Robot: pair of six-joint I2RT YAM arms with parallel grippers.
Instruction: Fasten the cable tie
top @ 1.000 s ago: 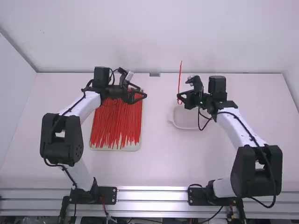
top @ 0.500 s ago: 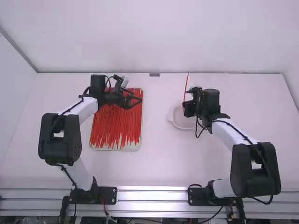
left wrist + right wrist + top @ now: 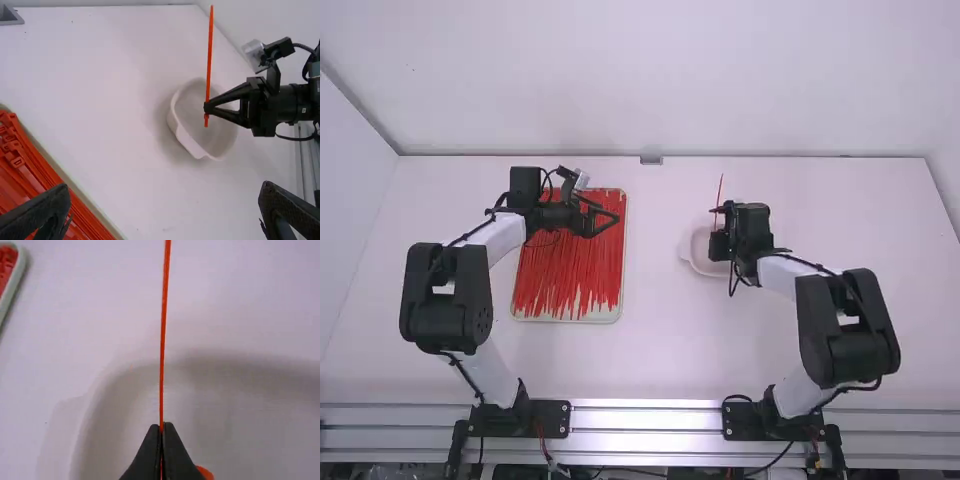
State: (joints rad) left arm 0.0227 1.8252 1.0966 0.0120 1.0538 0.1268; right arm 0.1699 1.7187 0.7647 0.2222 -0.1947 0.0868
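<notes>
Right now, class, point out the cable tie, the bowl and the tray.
cable tie (image 3: 209, 55), left wrist view, its straight strap
bowl (image 3: 186, 139), left wrist view, its outer wall
tray (image 3: 570, 318), high view, its near rim

white worktop and its load

the worktop (image 3: 670, 300) is plain white. on its left half lies a pale, round-cornered tray (image 3: 568, 319) packed with red cable ties (image 3: 570, 270). right of the middle, well apart from the tray, sits a small white bowl (image 3: 698, 256). a small grey tab (image 3: 651, 159) lies at the far edge.
</notes>
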